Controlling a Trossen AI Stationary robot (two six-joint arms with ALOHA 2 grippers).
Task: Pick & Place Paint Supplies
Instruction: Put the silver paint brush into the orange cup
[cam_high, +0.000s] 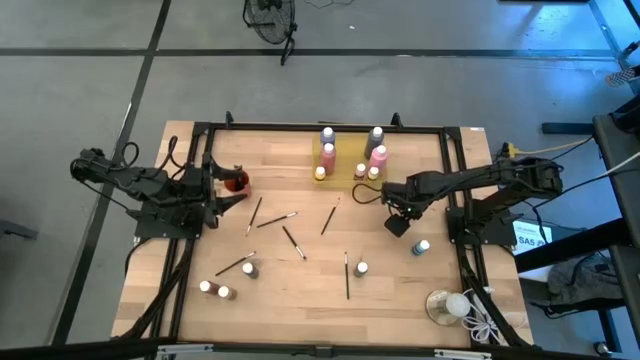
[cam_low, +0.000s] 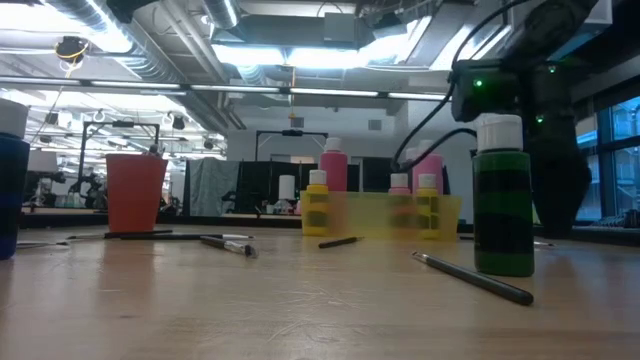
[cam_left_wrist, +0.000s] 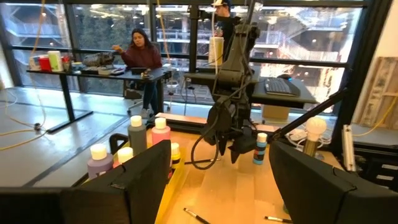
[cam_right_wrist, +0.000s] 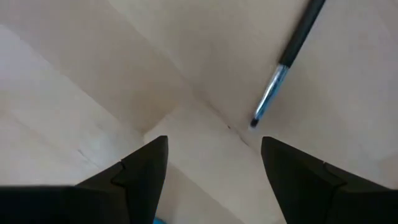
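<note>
Several thin dark paintbrushes (cam_high: 292, 240) lie scattered on the wooden table. White-capped paint bottles (cam_high: 327, 153) stand in a yellow tray (cam_low: 385, 213) at the far middle. Others stand loose near the front (cam_high: 248, 268), and one (cam_high: 422, 246) near the right arm. My right gripper (cam_high: 396, 222) points down, open, low over bare wood. In the right wrist view a brush's tip (cam_right_wrist: 256, 119) lies just beyond its fingers (cam_right_wrist: 140, 165), untouched. My left gripper (cam_left_wrist: 217, 186) waits open and level at the table's left.
A red cup (cam_high: 237, 182) stands by my left gripper. A clear dish with a white ball and cord (cam_high: 450, 305) sits at the near right corner. A green bottle (cam_low: 503, 195) and a brush (cam_low: 470, 275) are close to the low camera. A black frame rims the table.
</note>
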